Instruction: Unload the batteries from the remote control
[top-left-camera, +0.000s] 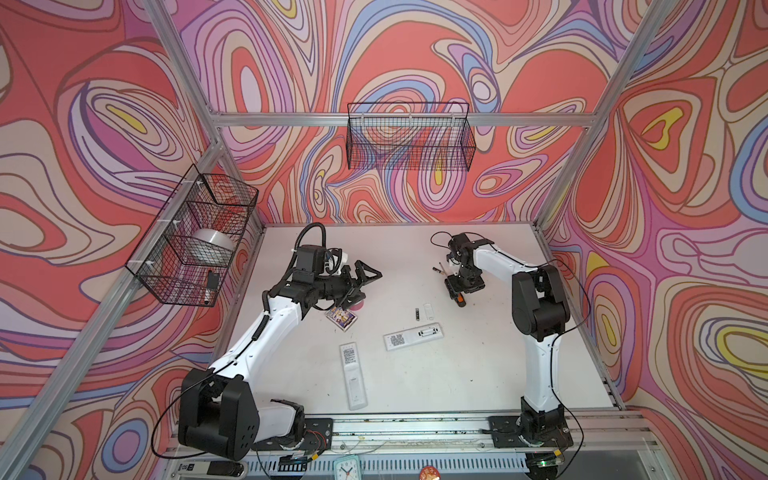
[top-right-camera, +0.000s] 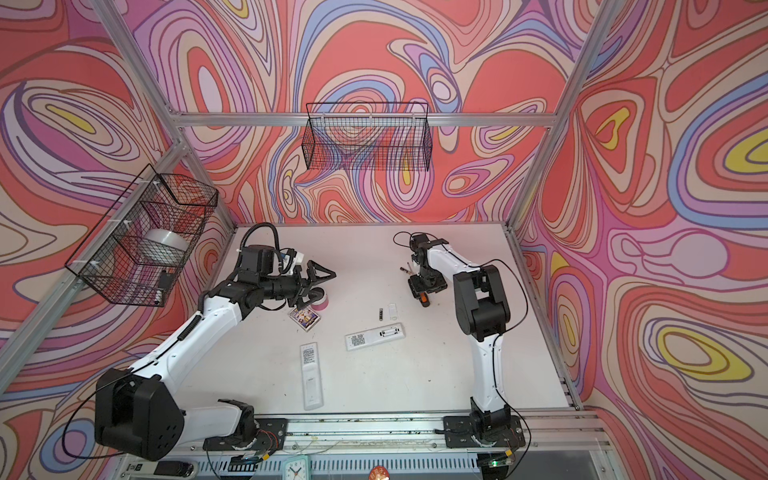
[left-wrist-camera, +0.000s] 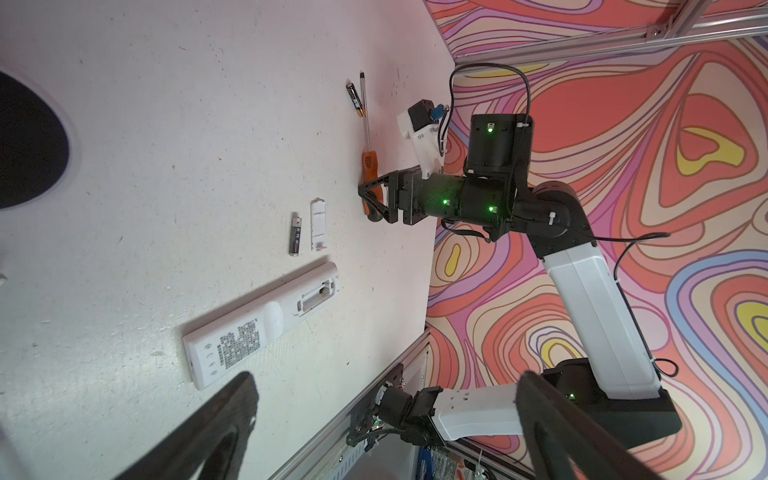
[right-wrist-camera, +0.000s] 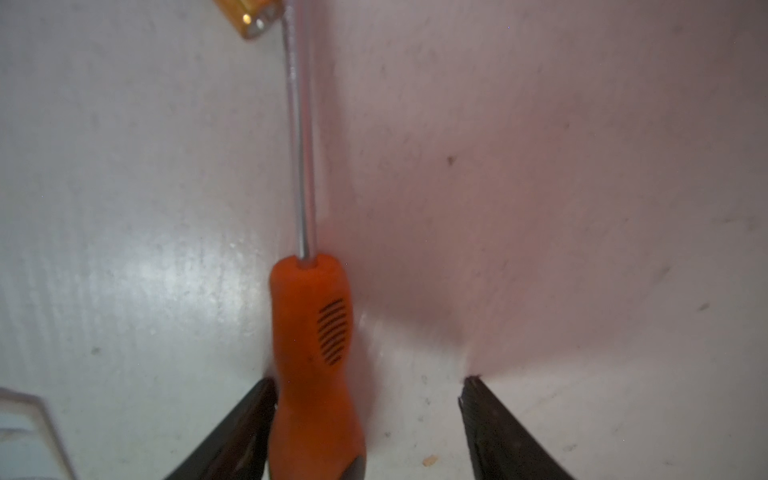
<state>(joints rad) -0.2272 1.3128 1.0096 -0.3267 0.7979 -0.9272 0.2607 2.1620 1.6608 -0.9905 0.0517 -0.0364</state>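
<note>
**Two batteries out on the table, both grippers released**

We saw one slim black battery with a gold end (top-left-camera: 416, 313) lying loose on the white table (top-left-camera: 457, 374). It lay just beyond the white remote control (top-left-camera: 412, 336) and close beside the small white battery cover (top-left-camera: 428, 311), the two parallel but not touching. The remote control lay back up with its compartment open, and we could not tell whether any cell was left inside. A second battery (left-wrist-camera: 354, 99) lay farther back. Its gold end was right against the metal shaft of the orange-and-black-handled screwdriver (right-wrist-camera: 311, 353), which lay flat on the table.

The right gripper (right-wrist-camera: 368, 388) was down at the table around the screwdriver's handle, its fingers released. One finger (right-wrist-camera: 245, 428) sat against the side of the handle while the other stood well clear, so nothing was pinched. The left gripper (top-left-camera: 368, 284) hovered on the left side of the table with its fingers spread wide, holding nothing. Below it lay a colourful card box (top-left-camera: 341, 318) and a pink roll (top-right-camera: 323, 304).

Nearer the front edge, a second white remote (top-left-camera: 353, 374) lay back up with its cover in place, well apart from both batteries.
</note>
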